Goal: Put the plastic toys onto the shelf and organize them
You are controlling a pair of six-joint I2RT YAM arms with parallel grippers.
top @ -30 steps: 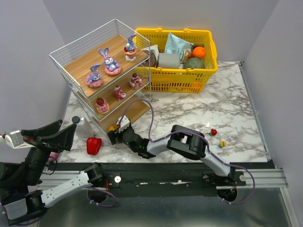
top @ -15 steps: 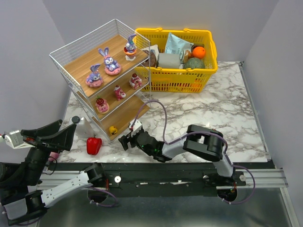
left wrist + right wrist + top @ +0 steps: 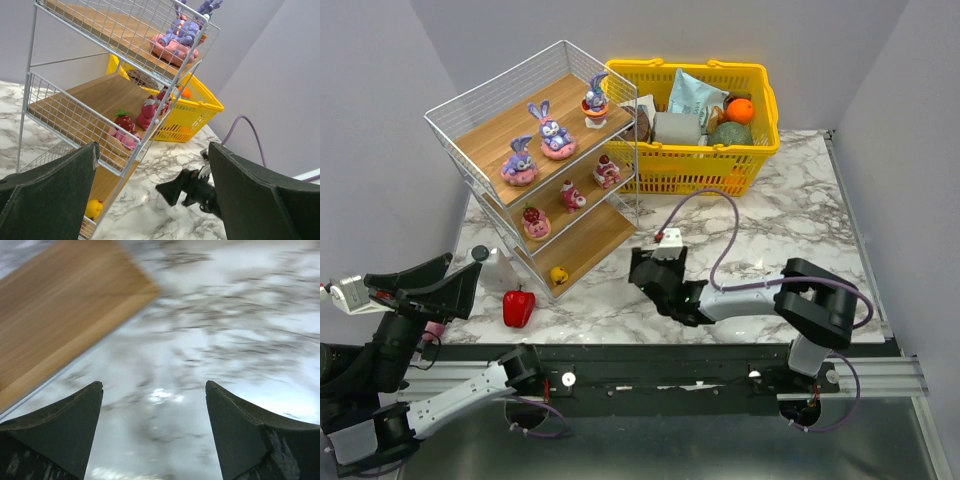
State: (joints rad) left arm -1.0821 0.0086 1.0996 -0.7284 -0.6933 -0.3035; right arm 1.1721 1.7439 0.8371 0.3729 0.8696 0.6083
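Observation:
The shelf (image 3: 490, 105) stands at the back left. Three purple bunnies (image 3: 553, 130) sit on its top board, three pink-red figures (image 3: 572, 195) on the middle board, and a yellow piece (image 3: 559, 275) on the bottom board, which also shows in the left wrist view (image 3: 93, 208). A red piece (image 3: 771, 279) and a yellow-blue piece (image 3: 789, 302) lie on the table at the right. My right gripper (image 3: 642, 270) is open and empty, low over the marble just right of the shelf's bottom board (image 3: 60, 315). My left gripper (image 3: 440, 285) is open and empty, raised at the near left.
A yellow basket (image 3: 760, 145) full of groceries stands behind, right of the shelf. A red bell pepper (image 3: 518, 306) and a white bottle (image 3: 492, 266) sit by the shelf's near corner. Walls close in on the left, back and right.
My right gripper has drawn back to the right from the shelf's bottom board, leaving the yellow piece there. The left arm has not moved.

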